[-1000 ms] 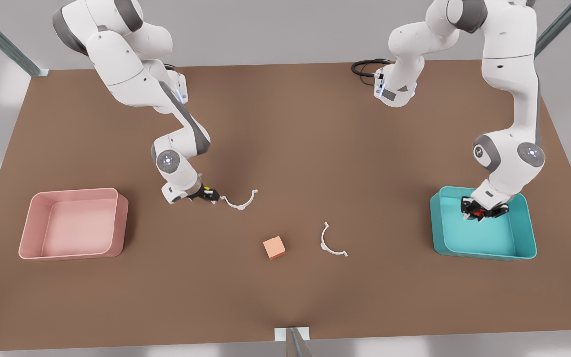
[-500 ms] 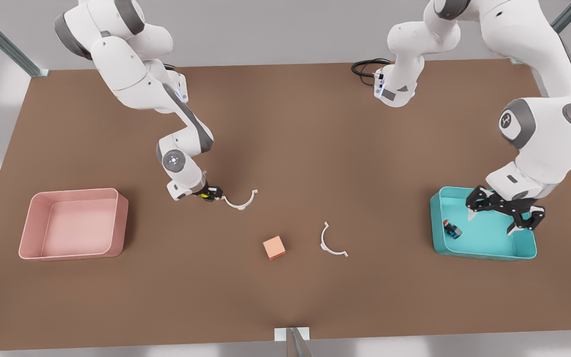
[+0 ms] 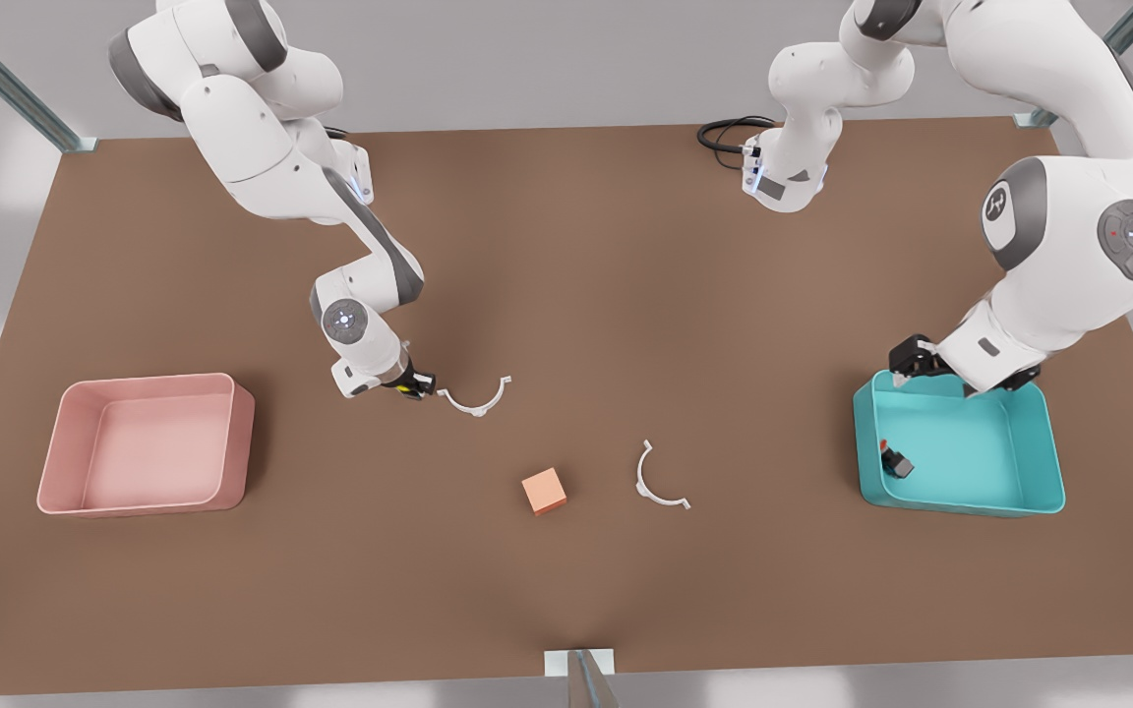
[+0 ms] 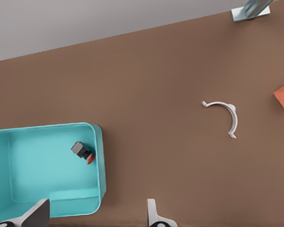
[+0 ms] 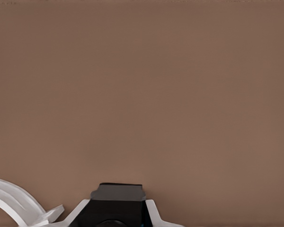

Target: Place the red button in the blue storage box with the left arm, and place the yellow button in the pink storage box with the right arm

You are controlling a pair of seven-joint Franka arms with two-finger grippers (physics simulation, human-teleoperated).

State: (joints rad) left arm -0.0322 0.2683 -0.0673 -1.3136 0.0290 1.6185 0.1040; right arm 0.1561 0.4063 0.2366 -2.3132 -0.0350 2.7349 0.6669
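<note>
The left gripper (image 4: 95,215) is spread wide with nothing in it, and it has been lifted above the back rim of the blue storage box (image 3: 1039,492). The red button (image 3: 895,460) has been let go and lies on its side in the box by one wall, so that half looks done.

The right gripper (image 3: 413,384) is shut on the yellow button (image 3: 407,386), low on the table (image 3: 566,256), just beside a white half-ring (image 3: 474,398). Open table is left toward the pink storage box (image 3: 242,433).
</note>
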